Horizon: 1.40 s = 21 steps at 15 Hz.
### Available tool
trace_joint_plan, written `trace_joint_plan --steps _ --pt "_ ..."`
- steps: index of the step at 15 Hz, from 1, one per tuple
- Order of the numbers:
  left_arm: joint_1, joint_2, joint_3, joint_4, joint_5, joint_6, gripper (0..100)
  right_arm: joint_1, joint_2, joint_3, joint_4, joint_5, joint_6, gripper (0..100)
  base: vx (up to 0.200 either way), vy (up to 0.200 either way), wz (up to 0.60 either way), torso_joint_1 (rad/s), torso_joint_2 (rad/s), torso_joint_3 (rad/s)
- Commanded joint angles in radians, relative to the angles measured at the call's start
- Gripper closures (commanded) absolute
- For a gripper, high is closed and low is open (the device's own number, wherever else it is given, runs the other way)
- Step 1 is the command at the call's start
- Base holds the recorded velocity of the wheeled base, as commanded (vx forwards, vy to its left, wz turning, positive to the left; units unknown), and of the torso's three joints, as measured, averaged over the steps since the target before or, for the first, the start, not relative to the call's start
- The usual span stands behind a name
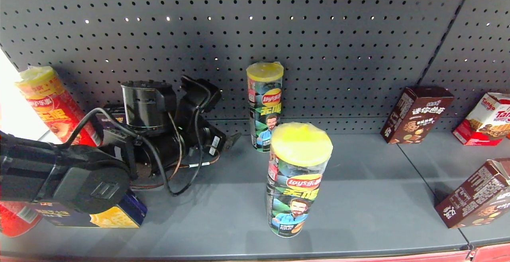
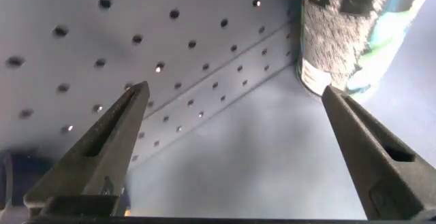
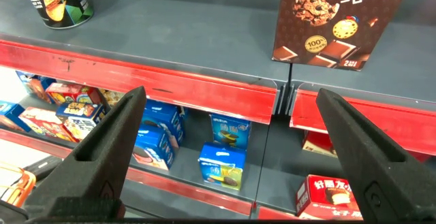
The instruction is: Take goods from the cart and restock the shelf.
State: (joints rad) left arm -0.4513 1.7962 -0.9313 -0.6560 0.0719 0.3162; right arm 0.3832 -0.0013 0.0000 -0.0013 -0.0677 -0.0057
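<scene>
Left arm (image 1: pixel 75 178) was stretched forward on the robot's left, held low and near level. Black cables looped around its wrist (image 1: pixel 159 134). Left tool (image 2: pixel 233 91) pointed inward toward the robot's right, fingers (image 2: pixel 102 149) spread wide with nothing between them. Right tool (image 3: pixel 230 94) was also spread wide and empty, both tapered fingers in plain sight.

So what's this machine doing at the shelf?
A robot is restocking a shop shelf. Its left gripper, open and empty, sits low over the shelf beside the back chip can. The front chip can stands closer to the edge. The right gripper, also open and empty, is out in front of the shelf's red edge.
</scene>
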Motion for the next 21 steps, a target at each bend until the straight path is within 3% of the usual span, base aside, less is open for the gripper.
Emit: trace_joint_plan --steps 1,5,8,9,11,14,21 --pt "-0.003 -0.086 0.029 0.007 -0.001 0.0 0 0.0 0.001 0.0 0.0 0.0 0.0 0 0.0 0.0 0.0 0.0 0.0 0.0" --pt "-0.006 -0.287 0.081 0.039 -0.012 -0.016 0 0.0 0.001 0.0 0.0 0.0 0.0 0 0.0 0.0 0.0 0.0 0.0 0.0" --pt "-0.049 -0.475 0.198 0.041 -0.012 -0.121 0 0.0 0.001 0.0 0.0 0.0 0.0 0 0.0 0.0 0.0 0.0 0.0 0.0" --pt "-0.07 -0.528 0.241 0.041 -0.012 -0.132 0 0.0 0.001 0.0 0.0 0.0 0.0 0 0.0 0.0 0.0 0.0 0.0 0.0" --pt "-0.112 -0.644 0.37 0.039 -0.012 -0.134 0 0.0 0.001 0.0 0.0 0.0 0.0 0 0.0 0.0 0.0 0.0 0.0 0.0" --pt "-0.156 -0.759 0.456 0.041 -0.009 -0.129 0 0.0 0.001 0.0 0.0 0.0 0.0 0 0.0 0.0 0.0 0.0 0.0 0.0" --pt "-0.208 -0.814 0.451 0.128 0.008 -0.124 0 0.0 0.001 0.0 0.0 0.0 0.0 0 0.0 0.0 0.0 0.0 0.0 0.0"
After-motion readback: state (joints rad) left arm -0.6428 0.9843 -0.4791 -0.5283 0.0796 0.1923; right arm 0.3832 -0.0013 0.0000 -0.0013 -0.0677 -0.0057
